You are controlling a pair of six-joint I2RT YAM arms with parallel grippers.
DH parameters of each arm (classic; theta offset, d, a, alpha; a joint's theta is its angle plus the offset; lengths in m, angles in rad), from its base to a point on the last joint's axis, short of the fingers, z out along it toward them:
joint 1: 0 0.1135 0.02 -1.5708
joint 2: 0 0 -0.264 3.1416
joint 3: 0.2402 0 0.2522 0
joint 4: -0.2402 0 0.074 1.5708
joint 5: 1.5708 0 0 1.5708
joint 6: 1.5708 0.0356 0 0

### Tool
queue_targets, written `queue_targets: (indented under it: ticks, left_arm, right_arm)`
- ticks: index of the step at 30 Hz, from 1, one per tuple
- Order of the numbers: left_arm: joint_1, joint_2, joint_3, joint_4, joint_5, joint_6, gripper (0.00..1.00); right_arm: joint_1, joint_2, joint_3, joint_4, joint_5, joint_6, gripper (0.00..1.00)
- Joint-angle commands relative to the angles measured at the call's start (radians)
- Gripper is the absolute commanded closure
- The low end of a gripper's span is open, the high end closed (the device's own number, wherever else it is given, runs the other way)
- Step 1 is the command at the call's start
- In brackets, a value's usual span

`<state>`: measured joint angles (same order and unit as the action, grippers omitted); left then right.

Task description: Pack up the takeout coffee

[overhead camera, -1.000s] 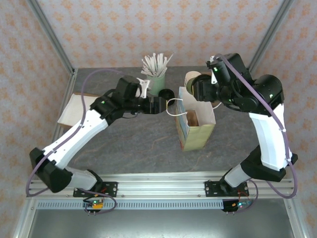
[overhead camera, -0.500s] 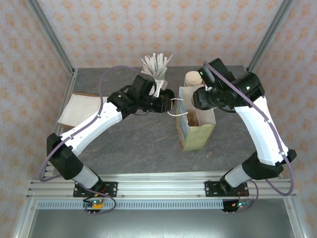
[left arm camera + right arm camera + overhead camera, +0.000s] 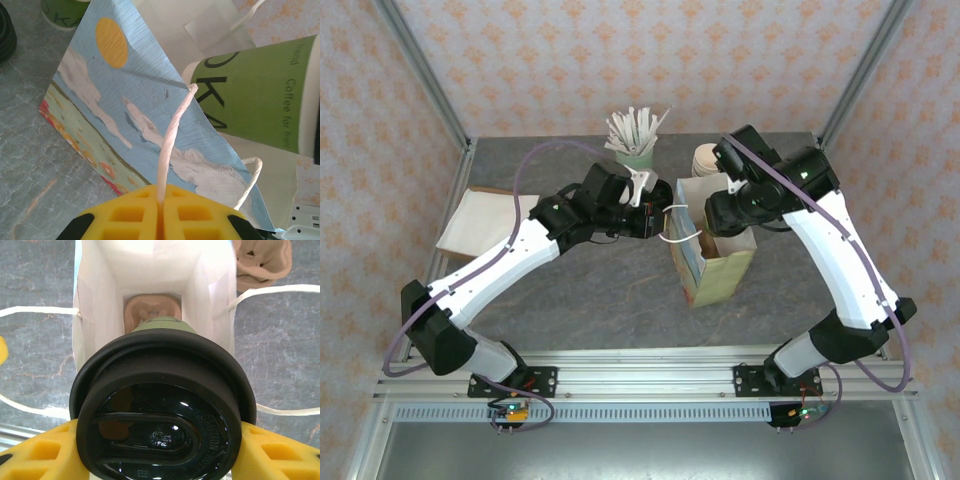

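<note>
The takeout coffee [image 3: 160,410], a green cup [image 3: 260,97] with a black lid, hangs over the open top of the paper bag [image 3: 715,262]. My right gripper [image 3: 160,440] is shut on it, a yellow finger on each side of the lid, and stands above the bag's mouth [image 3: 722,212]. White inner walls of the bag [image 3: 100,300] lead down to a brown item [image 3: 152,310] on its bottom. My left gripper [image 3: 162,192] is shut on the bag's white cord handle [image 3: 172,135], just left of the bag [image 3: 658,213]. The bag's painted side [image 3: 115,105] faces it.
A pale green mug with white sticks [image 3: 635,148] stands behind the left gripper. A stack of lidless cups [image 3: 705,158] stands behind the bag. A flat cream sheet [image 3: 470,220] lies at the left edge. Something black [image 3: 4,30] sits left of the bag.
My left gripper moved right to the bag's handle and shut on it. My right arm moved down, lowering the coffee toward the bag's mouth.
</note>
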<state>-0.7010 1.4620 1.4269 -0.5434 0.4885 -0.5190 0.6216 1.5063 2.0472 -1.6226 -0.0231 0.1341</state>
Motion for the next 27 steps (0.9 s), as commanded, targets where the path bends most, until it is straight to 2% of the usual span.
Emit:
queue_targets:
  ticks: [1, 7, 12, 27]
  left_arm:
    - [-0.014, -0.031, -0.014, 0.03, -0.028, -0.01, 0.91]
    - [-0.016, -0.04, -0.017, 0.021, -0.053, -0.007, 0.87]
    - [-0.016, -0.041, -0.012, 0.014, -0.065, -0.002, 0.81]
    - [-0.02, -0.038, -0.009, 0.001, -0.086, 0.016, 0.8]
  right_arm:
    - [-0.017, 0.004, -0.024, -0.074, -0.032, -0.013, 0.42]
    - [-0.029, 0.026, -0.063, -0.079, -0.037, -0.022, 0.42]
    - [-0.08, 0.028, -0.117, -0.062, -0.081, -0.048, 0.43]
    - [-0.083, 0.072, -0.136, -0.067, -0.147, -0.082, 0.44]
